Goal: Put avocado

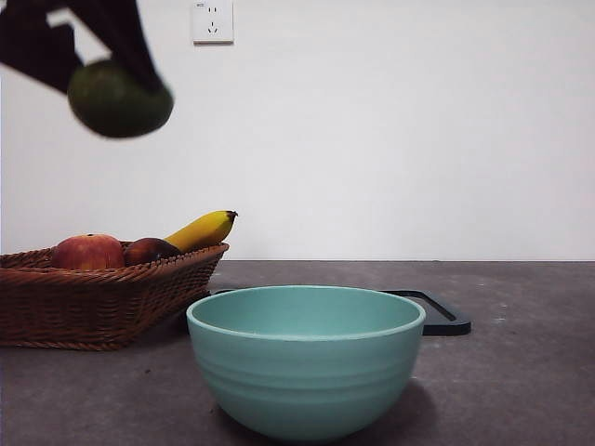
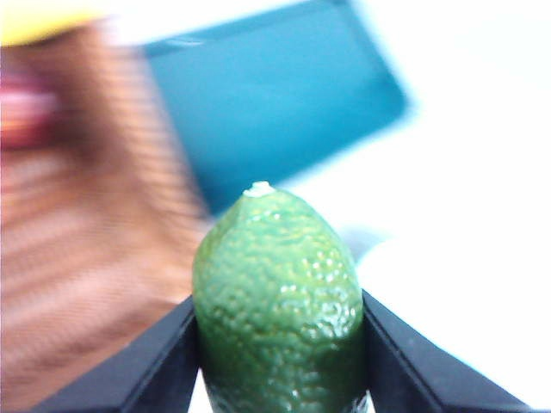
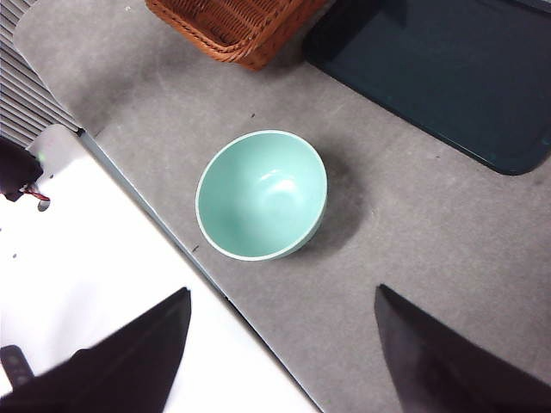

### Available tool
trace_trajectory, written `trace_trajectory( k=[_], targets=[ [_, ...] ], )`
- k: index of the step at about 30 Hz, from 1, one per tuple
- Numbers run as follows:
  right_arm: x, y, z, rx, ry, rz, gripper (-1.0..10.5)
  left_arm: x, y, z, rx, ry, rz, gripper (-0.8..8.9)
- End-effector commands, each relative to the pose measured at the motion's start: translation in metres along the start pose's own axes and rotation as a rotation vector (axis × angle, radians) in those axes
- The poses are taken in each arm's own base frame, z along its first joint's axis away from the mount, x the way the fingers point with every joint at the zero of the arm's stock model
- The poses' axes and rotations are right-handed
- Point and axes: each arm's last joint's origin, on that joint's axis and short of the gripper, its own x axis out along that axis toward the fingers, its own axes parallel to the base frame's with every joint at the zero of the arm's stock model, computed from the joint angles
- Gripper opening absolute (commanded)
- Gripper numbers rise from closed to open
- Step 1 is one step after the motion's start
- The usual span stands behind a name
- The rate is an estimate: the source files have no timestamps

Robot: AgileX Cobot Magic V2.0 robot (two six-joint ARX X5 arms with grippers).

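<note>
My left gripper (image 1: 116, 88) is shut on the avocado (image 1: 119, 99), a dark-green oval fruit, and holds it high in the air above the wicker basket (image 1: 93, 297) at the left. In the left wrist view the avocado (image 2: 280, 301) sits between the two black jaws, with the basket and the dark tray blurred below. A mint-green bowl (image 1: 306, 358) stands empty at the front middle of the table; it also shows in the right wrist view (image 3: 261, 196). My right gripper (image 3: 280, 344) is open and empty, high above the table.
The basket holds a red apple (image 1: 87, 252), a dark reddish fruit (image 1: 149, 249) and a banana (image 1: 200, 229). A dark flat tray (image 1: 437, 311) lies behind the bowl, also in the right wrist view (image 3: 448, 69). A white table edge (image 3: 103, 258) lies near the bowl.
</note>
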Motion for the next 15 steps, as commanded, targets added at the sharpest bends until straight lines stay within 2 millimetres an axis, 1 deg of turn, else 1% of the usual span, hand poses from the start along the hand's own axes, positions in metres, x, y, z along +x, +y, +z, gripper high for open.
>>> trace_trajectory(
  k=[1, 6, 11, 15],
  targets=[
    [-0.002, 0.002, 0.004, -0.018, -0.015, -0.007, 3.4, 0.003, -0.017, 0.002, 0.020, 0.016, -0.050, 2.03],
    [-0.002, 0.001, 0.004, -0.018, -0.015, -0.019, 3.4, 0.016, -0.041, -0.001, 0.095, 0.062, -0.118, 2.03],
    [-0.002, 0.001, 0.004, -0.018, -0.015, -0.019, 3.4, 0.045, -0.062, -0.004, 0.154, 0.141, -0.164, 2.03],
    [-0.002, 0.001, 0.004, -0.017, -0.014, -0.019, 3.4, 0.073, -0.074, -0.008, 0.194, 0.204, -0.171, 2.03]
  ],
)
